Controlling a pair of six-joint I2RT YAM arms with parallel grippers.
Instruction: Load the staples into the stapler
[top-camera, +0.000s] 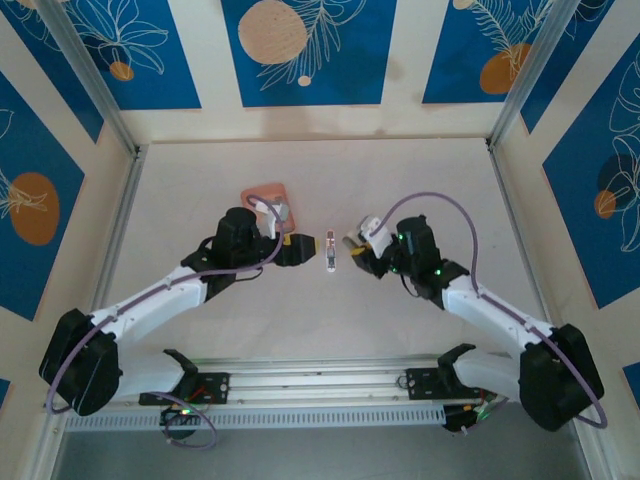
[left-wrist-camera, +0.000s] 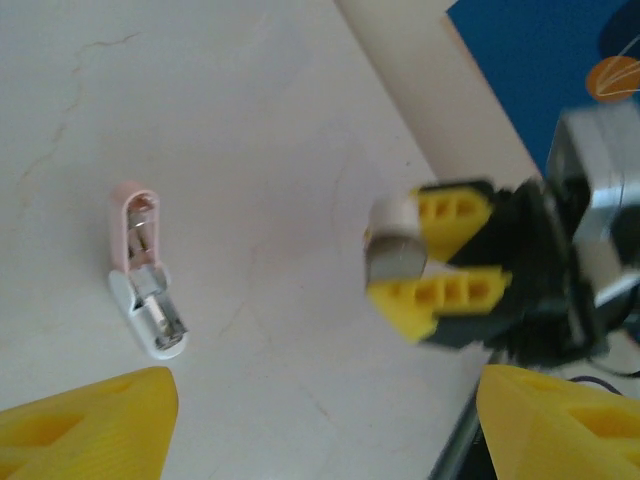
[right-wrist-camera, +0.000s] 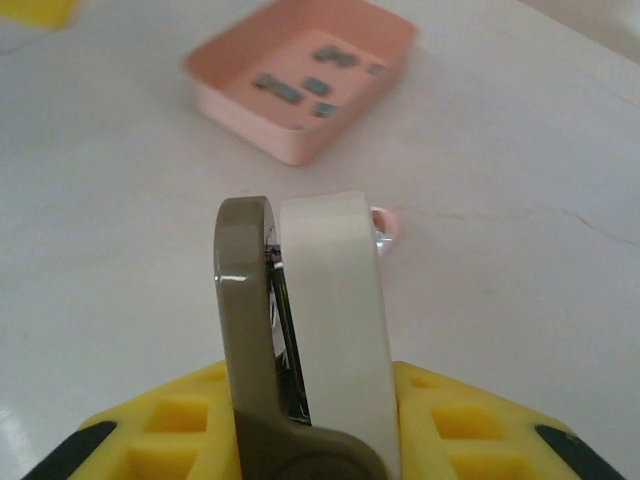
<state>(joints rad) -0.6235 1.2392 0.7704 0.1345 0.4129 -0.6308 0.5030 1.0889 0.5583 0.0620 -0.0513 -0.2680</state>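
With the tiny pink-and-white mini stapler (top-camera: 331, 250) lying opened at centre and the short grey metal staples (right-wrist-camera: 275, 87) in the salmon-pink rectangular tray (right-wrist-camera: 250, 108) just left of it, the empty, wide-open left gripper (top-camera: 300, 249) seemingly must fetch a strip, while the right gripper (top-camera: 356, 246) clamps a grey-brown-and-white oval object (right-wrist-camera: 300, 330).

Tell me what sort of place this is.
Probably a robot test cell: a white table boxed in by blue flower-print panels, aluminium frame posts, and a mounting rail at the near edge.
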